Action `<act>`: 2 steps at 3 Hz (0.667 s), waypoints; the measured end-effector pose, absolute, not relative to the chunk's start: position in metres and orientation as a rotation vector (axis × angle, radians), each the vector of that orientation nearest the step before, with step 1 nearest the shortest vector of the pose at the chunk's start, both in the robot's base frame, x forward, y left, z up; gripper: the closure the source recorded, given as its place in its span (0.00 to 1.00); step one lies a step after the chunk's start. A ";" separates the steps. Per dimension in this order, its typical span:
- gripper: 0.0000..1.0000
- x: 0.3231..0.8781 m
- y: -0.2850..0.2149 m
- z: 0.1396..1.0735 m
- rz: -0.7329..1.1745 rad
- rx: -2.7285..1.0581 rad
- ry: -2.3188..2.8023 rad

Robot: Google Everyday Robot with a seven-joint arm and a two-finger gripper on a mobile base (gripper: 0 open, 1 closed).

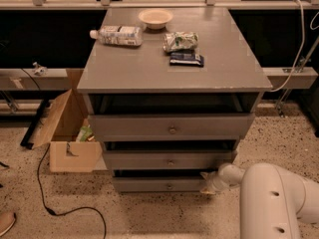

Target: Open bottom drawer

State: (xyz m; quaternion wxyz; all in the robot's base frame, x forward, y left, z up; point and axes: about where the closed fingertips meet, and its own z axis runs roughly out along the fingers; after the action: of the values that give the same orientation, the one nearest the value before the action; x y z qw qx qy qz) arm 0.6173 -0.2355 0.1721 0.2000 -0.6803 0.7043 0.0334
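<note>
Gripper (207,183) is down low, right up against the right end of the bottom drawer (149,184). Honestly can't tell if it's open or clamped on anything, it's just a pale blob at that corner. The fat white arm (274,198) comes in behind it from the lower right.

The bottom drawer is the lowest of three grey fronts and runs off to the left of the gripper, just above the speckled floor (164,215). It has one small round knob (169,186) at its centre, left of the gripper. There's a dark gap along its top edge, and what's inside doesn't show.

Above the gripper and to the left are the middle drawer (144,161) and then the top drawer (129,126). That one is the widest, and it has a brass-looking knob (172,130). So that's three drawers with one knob each.

Way up on the cabinet top (224,68) there are four things:
- a pale bowl (155,18) at the back
- a plastic bottle (117,35) lying on its side
- a green and white snack bag (180,41)
- a dark blue packet (186,59) touching the bag's near side

Far left of the gripper there's one open cardboard box (65,138) beside the cabinet, with something green (84,132) inside it. A black cable (45,193) snakes over the floor below the box.
</note>
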 end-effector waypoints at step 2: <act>1.00 0.587 -0.231 0.188 0.118 -1.946 1.972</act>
State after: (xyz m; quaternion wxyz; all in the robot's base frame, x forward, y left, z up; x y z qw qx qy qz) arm 0.5865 -0.2308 0.1880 0.1831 -0.6898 0.6992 0.0419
